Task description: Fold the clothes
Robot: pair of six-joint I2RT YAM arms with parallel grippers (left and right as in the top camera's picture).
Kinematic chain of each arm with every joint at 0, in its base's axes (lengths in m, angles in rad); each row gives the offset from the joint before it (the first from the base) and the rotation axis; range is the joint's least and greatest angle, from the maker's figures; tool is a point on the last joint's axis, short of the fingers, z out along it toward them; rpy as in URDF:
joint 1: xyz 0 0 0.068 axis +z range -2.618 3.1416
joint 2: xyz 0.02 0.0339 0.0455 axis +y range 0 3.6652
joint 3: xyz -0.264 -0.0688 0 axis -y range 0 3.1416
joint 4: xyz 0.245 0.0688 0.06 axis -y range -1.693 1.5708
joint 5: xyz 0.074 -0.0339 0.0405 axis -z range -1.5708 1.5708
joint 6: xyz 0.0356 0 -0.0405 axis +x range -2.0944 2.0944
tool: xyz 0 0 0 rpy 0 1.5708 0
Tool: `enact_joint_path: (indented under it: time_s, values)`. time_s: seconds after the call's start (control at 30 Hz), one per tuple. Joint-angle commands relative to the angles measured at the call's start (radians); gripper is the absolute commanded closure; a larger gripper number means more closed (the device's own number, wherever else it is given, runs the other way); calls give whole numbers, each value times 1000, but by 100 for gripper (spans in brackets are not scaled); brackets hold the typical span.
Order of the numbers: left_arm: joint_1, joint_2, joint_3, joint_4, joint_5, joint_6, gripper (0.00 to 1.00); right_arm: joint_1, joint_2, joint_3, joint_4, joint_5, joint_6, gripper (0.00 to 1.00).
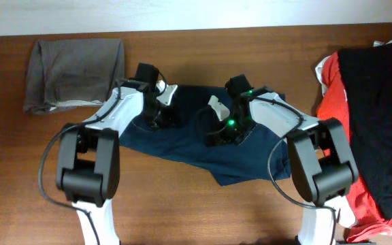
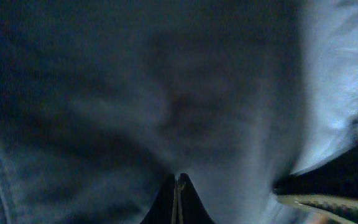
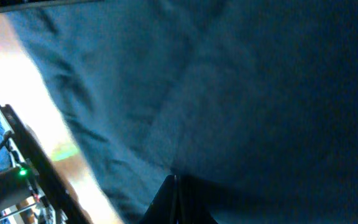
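Underneath everything, a brown wooden table (image 1: 203, 211), running the full width of the overhead view. At its right edge, a heaped pile of red and black clothes (image 1: 380, 116), well apart from the middle of the table. At the centre, dark blue jeans (image 1: 182, 146), rumpled and lying crosswise between the two arms, with one corner trailing toward the near edge. At the far left, a grey garment (image 1: 73, 71), folded into a rough rectangle, near the left end of the jeans. Reaching in from the near edge, the left arm (image 1: 97, 146) and the right arm (image 1: 312, 150), white and black, both bent inward with their wrists over the jeans, near each other but apart. In the left wrist view, the left gripper (image 2: 178, 177), pressed together with only a thin line between the fingers, pinching a fold of the jeans; blurred cloth across nearly the whole view, with a stitched seam low on the left. In the right wrist view, the right gripper (image 3: 174, 177), likewise closed tight on the denim, with creases running up and away from the tips and a strip of bright table at the left. On the right wrist, a small green light (image 1: 231, 123), lit.
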Motion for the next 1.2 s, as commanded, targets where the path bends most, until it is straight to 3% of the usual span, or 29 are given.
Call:
enact_joint_path:
  time_s: [0.0,0.1,0.17,0.33,0.43,0.5,0.6,0.73,0.87,0.93,1.03,1.17]
  values:
    - [19,181,-5,63,-108,16,100,3,49,-22,-1,85,1,96]
    - [83,228,-5,84,-122,16,100,-20,49,-35,-67,253,1,96]
    - [133,185,-1,84,-123,8,100,-45,49,-35,-80,252,1,96]
    - [210,-75,18,81,-134,8,100,-47,42,-29,-79,185,0,96]
    - [204,-250,18,70,-92,-7,100,-79,-161,-8,-75,121,0,96]
    - [163,-239,11,69,-17,-6,100,-108,-272,-7,-68,152,1,96]
    - [43,-153,7,91,-17,-6,100,-151,-277,-27,-82,271,9,96]
    - [-107,50,6,262,-16,-47,100,-203,-248,-141,-29,373,46,96]
    - [-145,166,6,410,-37,-51,100,-217,-248,-301,66,401,116,96]
    - [-145,171,6,453,-187,-51,99,-217,-248,-373,90,431,176,96]
    - [-136,148,37,484,-189,-51,100,-217,-248,-402,110,432,185,96]
    - [-122,-55,55,429,-227,-51,100,-217,-248,-402,111,431,185,96]
